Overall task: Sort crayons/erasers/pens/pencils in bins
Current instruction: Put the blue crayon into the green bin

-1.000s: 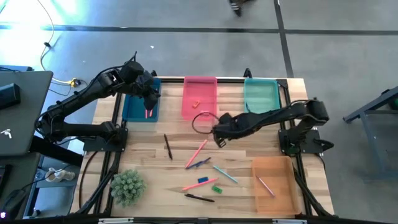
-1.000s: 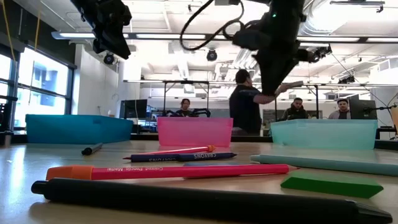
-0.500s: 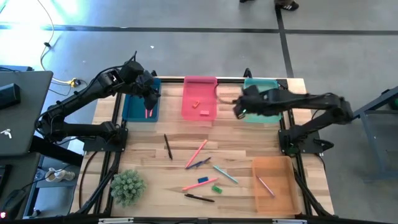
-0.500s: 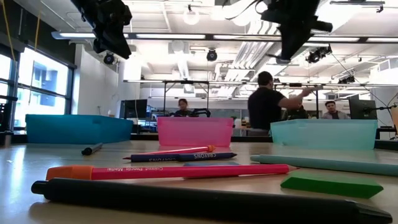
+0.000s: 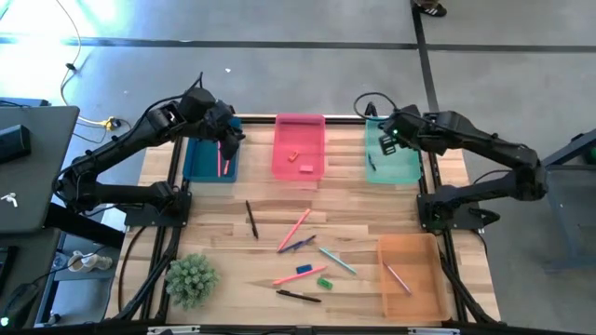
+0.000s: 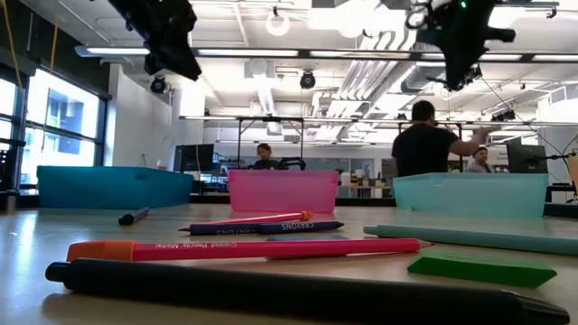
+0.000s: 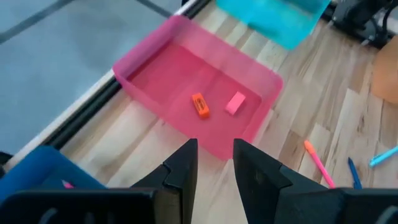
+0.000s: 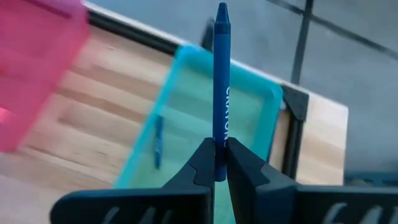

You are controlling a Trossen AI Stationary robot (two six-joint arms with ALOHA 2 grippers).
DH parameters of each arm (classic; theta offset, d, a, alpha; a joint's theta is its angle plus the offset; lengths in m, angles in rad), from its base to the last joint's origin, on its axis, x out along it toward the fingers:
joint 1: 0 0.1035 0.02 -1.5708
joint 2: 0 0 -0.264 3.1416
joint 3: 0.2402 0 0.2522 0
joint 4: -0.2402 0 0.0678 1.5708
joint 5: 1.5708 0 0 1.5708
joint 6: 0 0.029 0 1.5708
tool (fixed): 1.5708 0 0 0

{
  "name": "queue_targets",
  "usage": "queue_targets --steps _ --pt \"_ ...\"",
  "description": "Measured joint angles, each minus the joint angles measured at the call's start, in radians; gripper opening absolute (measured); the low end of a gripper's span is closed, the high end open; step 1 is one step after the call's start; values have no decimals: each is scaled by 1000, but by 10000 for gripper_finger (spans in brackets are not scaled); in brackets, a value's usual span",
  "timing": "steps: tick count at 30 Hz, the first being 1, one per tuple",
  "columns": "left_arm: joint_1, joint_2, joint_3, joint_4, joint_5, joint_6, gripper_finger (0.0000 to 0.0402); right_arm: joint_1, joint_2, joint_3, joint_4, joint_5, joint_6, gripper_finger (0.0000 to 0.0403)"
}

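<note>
Wooden desk: right gripper pinches a blue crayon above the teal bin. Left gripper, slightly parted and empty, hovers by the blue bin; erasers lie in the pink bin.

My wooden table carries four bins: dark blue, pink and teal-green across twelve o'clock, orange at four. Near seven stands a small green plant. Around the centre lie pens, crayons, a blue eraser and a green eraser.
</note>
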Motion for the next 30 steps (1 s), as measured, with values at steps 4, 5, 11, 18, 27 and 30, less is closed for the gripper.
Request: queue_targets --steps 4,5,11,18,27,30 --pt "0 2 0 70 0 -19 90 -87 -34 -111 44 -70 -50 7" --pt "0 4 0 88 0 -24 90 -107 -39 -139 69 -95 -69 7" --pt "0 4 0 169 0 -47 90 -191 -44 -313 297 -261 -156 7" --pt "3 19 0 303 -2 -61 90 -290 -44 -494 549 -446 -180 7" --pt "3 113 0 467 -4 -79 90 -391 -34 -620 710 -562 -178 7" --pt "3 150 0 509 -4 -112 90 -405 -10 -625 733 -569 -180 7"
